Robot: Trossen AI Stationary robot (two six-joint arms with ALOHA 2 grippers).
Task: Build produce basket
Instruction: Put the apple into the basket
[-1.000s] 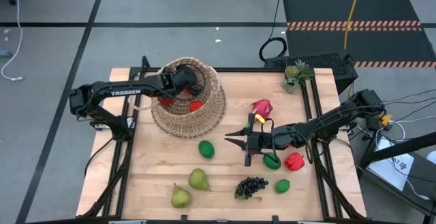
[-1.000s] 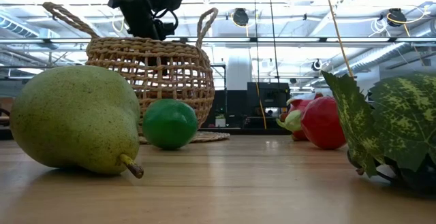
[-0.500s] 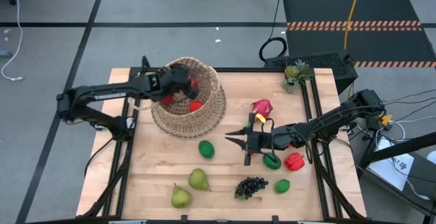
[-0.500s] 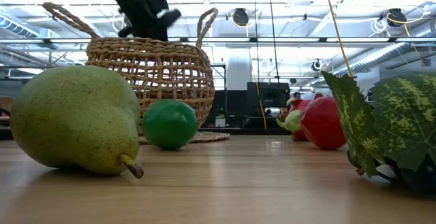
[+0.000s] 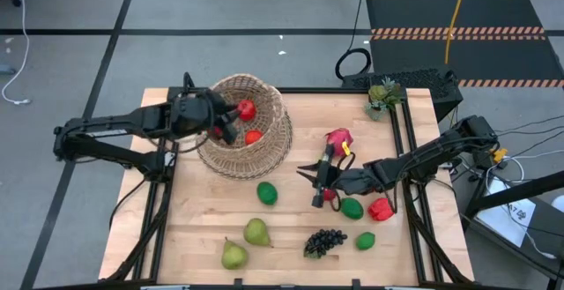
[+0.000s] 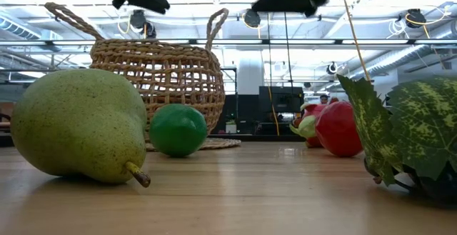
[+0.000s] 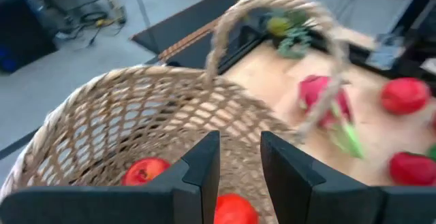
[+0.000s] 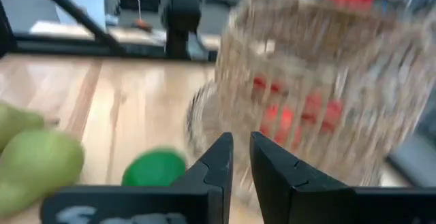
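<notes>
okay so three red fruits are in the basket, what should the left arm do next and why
Probably swing the left gripper, empty and over the basket's left rim, toward the green lime just in front of the basket. Three red fruits already lie inside, the lime is the nearest loose piece, and the right gripper hovers farther right.

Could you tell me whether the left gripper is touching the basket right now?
Cannot tell: the high view shows the left gripper overlapping the basket rim, contact unclear.

The left gripper [image 5: 231, 124] hangs raised at the table's far left, fingers slightly parted, empty; the right gripper [image 5: 315, 184] hovers mid-table, fingers nearly together, empty.
</notes>
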